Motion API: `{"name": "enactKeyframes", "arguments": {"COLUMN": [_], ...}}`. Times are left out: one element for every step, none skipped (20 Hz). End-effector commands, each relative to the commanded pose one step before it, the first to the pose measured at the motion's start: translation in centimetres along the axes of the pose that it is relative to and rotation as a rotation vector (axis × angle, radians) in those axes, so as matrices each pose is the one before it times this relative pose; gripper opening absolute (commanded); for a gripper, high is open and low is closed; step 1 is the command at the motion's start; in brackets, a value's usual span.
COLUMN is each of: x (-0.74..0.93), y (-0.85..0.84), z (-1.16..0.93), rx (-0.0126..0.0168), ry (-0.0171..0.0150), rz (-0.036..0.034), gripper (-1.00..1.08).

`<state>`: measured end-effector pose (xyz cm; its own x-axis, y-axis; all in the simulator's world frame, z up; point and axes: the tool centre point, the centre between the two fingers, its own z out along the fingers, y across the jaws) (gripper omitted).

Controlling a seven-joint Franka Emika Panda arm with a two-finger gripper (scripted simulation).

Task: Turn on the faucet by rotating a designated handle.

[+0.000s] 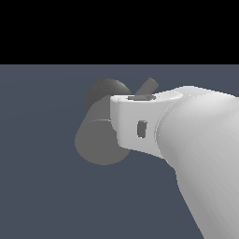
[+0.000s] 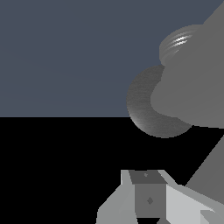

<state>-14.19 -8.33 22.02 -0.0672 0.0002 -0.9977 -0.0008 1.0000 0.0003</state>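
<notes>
While close beside faucet (image 1: 98, 147), approach step; jaws state not visible, cannot tell. Next: meet handle (image 1: 148, 86) squarely, then rotate.

Setting was a bare simulated scene, not a real room. Evidence: flat slate-blue ground (image 1: 37, 196) without texture, seams or furniture, meeting a plain black void along a straight horizon. Most surfaces were untextured renders. The faucet (image 1: 100, 142) was a set of rounded grey parts, the robot arm (image 1: 205, 154) smooth uniform white. No walls or fittings marked a kitchen, lab or workshop; type of place could not be told.
</notes>
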Motion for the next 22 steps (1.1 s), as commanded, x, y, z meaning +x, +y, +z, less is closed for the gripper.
{"name": "enactKeyframes", "arguments": {"x": [-0.076,-0.278,-0.277,-0.276,-0.274,-0.270,-0.271,-0.269,-0.268,-0.265,-0.264,-0.261,-0.261,-0.259,-0.256,-0.255,-0.254,-0.250,-0.249,-0.248,-0.246,-0.245], "y": [-0.215,0.362,0.360,0.359,0.356,0.353,0.352,0.349,0.347,0.344,0.342,0.339,0.337,0.335,0.332,0.330,0.327,0.324,0.321,0.319,0.316,0.314], "z": [0.018,-0.002,-0.002,-0.002,-0.002,-0.001,-0.002,-0.001,-0.002,-0.001,-0.001,0.000,-0.001,-0.001,0.000,0.000,-0.001,0.001,0.001,0.001,0.001,0.002], "rx": [0.01072,-0.00175,-0.00175,-0.00175,-0.00173,-0.00169,-0.00171,-0.00169,-0.00169,-0.00167,-0.00166,-0.00162,-0.00164,-0.00162,-0.00160,-0.00160,-0.00159,-0.00155,-0.00155,-0.00155,-0.00152,-0.00152], "ry": [-0.00116,-0.00293,-0.00293,-0.00293,-0.00290,-0.00284,-0.00287,-0.00284,-0.00284,-0.00281,-0.00282,-0.00275,-0.00279,-0.00276,-0.00273,-0.00273,-0.00273,-0.00266,-0.00267,-0.00267,-0.00264,-0.00264], "rz": [-0.00065,-0.00019,-0.00019,-0.00019,-0.00018,-0.00018,-0.00018,-0.00018,-0.00018,-0.00017,-0.00017,-0.00017,-0.00017,-0.00017,-0.00016,-0.00016,-0.00016,-0.00015,-0.00015,-0.00015,-0.00015,-0.00014], "gripper": [-1.00,-1.00,-1.00,-1.00,-1.00,-1.00,-1.00,-1.00,-1.00,-1.00,-1.00,-1.00,-1.00,-1.00,-1.00,-1.00,-1.00,-1.00,-1.00,-1.00,-1.00,-1.00]}}
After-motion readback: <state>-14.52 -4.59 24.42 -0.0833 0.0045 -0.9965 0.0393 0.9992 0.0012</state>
